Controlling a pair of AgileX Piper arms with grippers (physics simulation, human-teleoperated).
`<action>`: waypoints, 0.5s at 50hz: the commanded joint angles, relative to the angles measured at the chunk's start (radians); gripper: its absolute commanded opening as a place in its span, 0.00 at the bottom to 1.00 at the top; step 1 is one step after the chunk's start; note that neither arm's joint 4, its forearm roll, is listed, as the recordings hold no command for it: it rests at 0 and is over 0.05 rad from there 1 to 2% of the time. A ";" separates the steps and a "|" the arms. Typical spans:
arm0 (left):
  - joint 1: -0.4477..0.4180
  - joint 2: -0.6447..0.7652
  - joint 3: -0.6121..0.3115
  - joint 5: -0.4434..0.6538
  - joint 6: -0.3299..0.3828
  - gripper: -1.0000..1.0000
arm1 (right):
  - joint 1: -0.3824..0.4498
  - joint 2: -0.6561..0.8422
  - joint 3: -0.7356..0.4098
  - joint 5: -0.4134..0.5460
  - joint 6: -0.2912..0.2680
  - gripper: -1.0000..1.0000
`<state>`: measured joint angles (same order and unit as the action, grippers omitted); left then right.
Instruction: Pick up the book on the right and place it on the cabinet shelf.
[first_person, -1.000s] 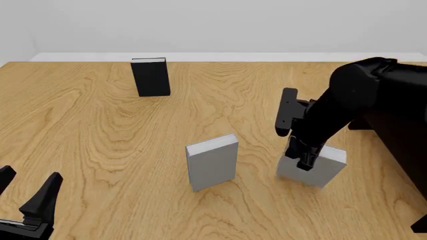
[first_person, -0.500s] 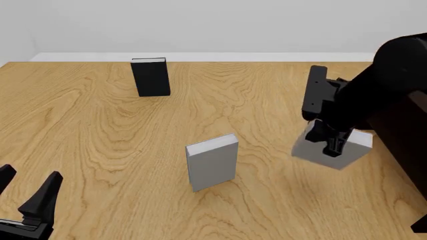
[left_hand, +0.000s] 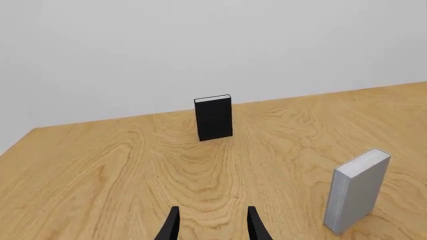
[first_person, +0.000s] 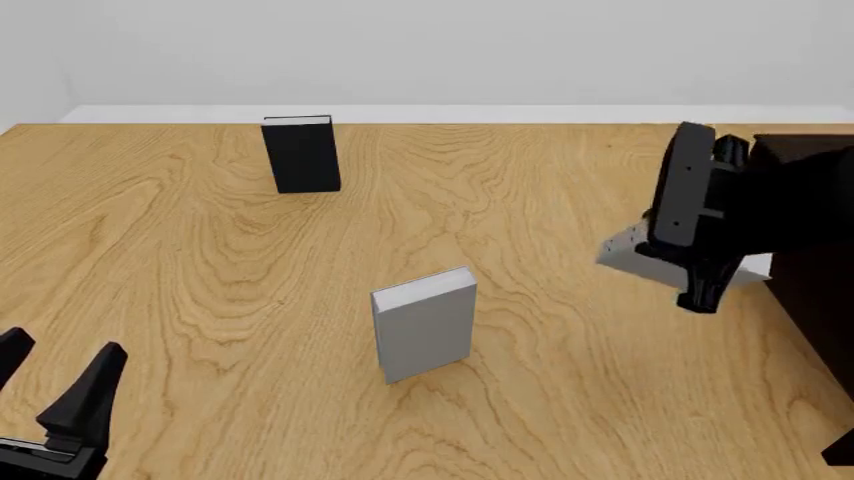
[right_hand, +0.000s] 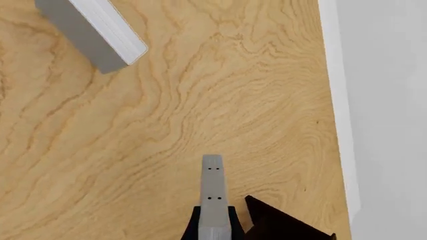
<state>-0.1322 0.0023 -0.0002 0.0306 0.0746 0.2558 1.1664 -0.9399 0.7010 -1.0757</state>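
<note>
Front view: we see the right gripper (first_person: 697, 262) clamped on the book (first_person: 625, 251), which over the last second has risen from its upright stand on the table (first_person: 200, 290) and travelled right and away from us, toward the cabinet shelf (first_person: 814, 270) at the right edge. The book now hangs clear of the wood, just beside the cabinet's dark side, so we judge the pickup complete and the carry under way; the placement is not yet done. During the lift the book has also tipped from vertical to near-flat: its long axis now runs roughly left to right, with the visible grey corner pointing left, away from the cabinet, and its middle hidden behind the gripper. In the right wrist view the book's edge (right_hand: 212, 197) shows between the jaws. The darker grey book (first_person: 424, 323) and the black book (first_person: 302, 153) stand where they stood. The left gripper (first_person: 54, 385) rests at the near left corner, fingers apart and empty.
</note>
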 joint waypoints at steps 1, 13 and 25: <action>0.002 0.000 0.000 -0.001 0.003 1.00 | 0.004 -0.071 0.150 -0.208 -0.030 0.00; 0.001 0.000 0.000 0.005 0.009 1.00 | -0.048 -0.122 0.286 -0.435 -0.155 0.00; 0.005 0.000 0.000 0.007 0.014 1.00 | -0.076 -0.144 0.357 -0.617 -0.212 0.00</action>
<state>-0.1292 0.0022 -0.0002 0.0357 0.0852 0.2023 1.0532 -0.6465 0.2530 -1.2556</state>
